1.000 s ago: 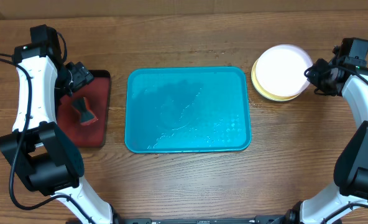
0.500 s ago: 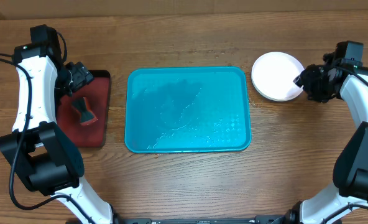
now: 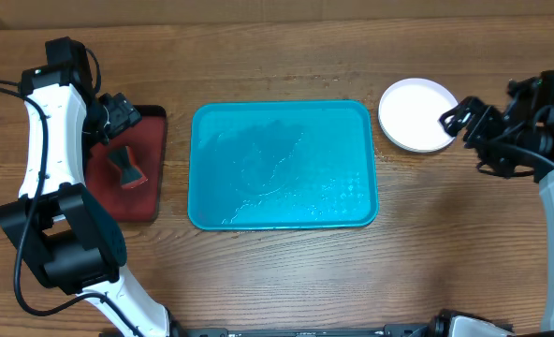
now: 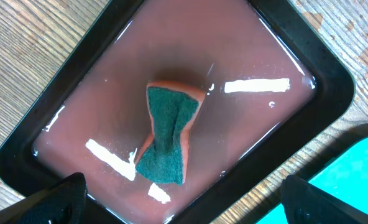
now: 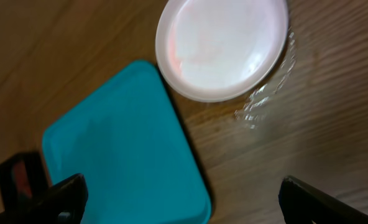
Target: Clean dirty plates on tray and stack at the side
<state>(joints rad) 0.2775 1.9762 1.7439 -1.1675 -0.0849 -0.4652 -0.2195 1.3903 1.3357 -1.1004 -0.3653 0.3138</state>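
**Surface and room.** A brown, wood-grained tabletop [image 3: 286, 271] fills nearly the whole overhead view. A pale strip runs along its far edge, and nothing more of the room shows. The right wrist view shows a patch of water droplets [image 5: 255, 106] on the wood just beside the plate.

**Count.**
- Turquoise tray [image 3: 286, 187]: one. It lies flat at the centre of the tabletop, carries nothing, and has a wet sheen across its floor.
- Plates: one white plate [image 3: 417, 114] is visible. It rests off the tray on the tabletop, just beside the tray's far right corner. Whether it touches the rim cannot be told. Its face has a faint pink tint in the right wrist view. Whether other plates lie under it cannot be told from above.
- Dark red tray [image 3: 137, 201]: one, with a black rim, to the left of the turquoise tray and apart from it. It holds a shallow pinkish liquid.
- Sponge [image 4: 168, 134]: one, with a green scouring face on an orange body and pinched at the waist. It lies in the liquid near the middle of the red tray.
- Arms: two, white with black joints, one at each side.

**Claws.**
- The left claw [image 3: 118, 114] hangs over the far end of the red tray. Its fingers are spread wide and hold nothing.
- The right claw [image 3: 466, 139] sits just to the right of the white plate and clear of it. Its fingers are spread wide and empty.
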